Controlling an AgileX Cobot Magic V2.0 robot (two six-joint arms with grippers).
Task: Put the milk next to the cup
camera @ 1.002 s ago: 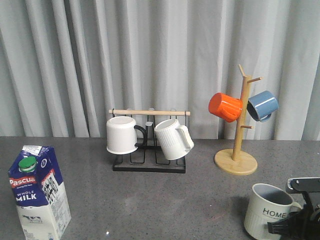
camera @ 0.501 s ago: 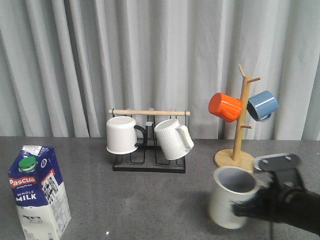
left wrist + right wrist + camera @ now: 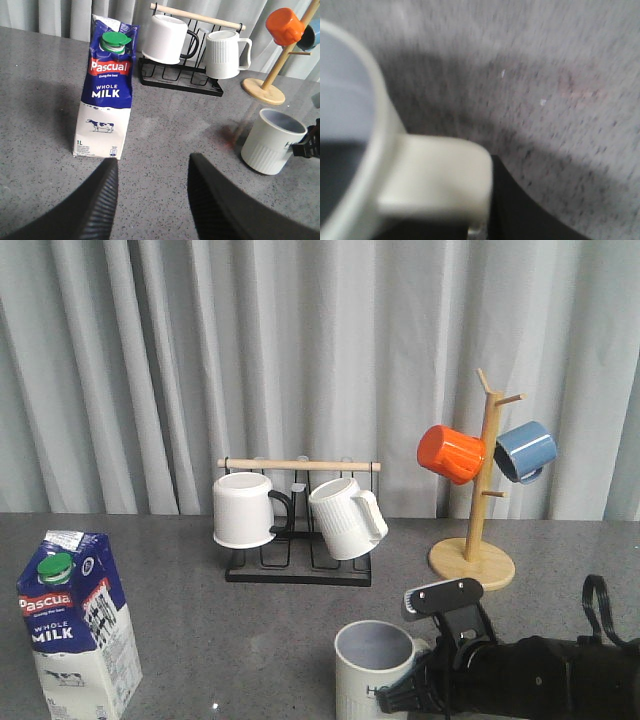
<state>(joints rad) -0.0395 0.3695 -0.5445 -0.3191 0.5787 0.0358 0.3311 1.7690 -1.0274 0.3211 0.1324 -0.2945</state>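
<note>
The milk is a tall blue and white Pascual carton with a green cap, upright at the front left of the table. In the left wrist view the milk stands just beyond my left gripper, which is open and empty. The cream cup with HOME lettering is at the front middle, upright, well to the right of the carton. My right gripper is shut on the cup's handle. The cup also shows in the left wrist view. I cannot tell whether it rests on the table.
A black wire rack at the back middle holds a plain white mug with a black handle and a ribbed white mug. A wooden mug tree at the back right carries an orange mug and a blue mug. Grey curtain behind.
My right gripper has carried the cup leftward from the front right corner to the front middle of the table. The milk has not moved.
</note>
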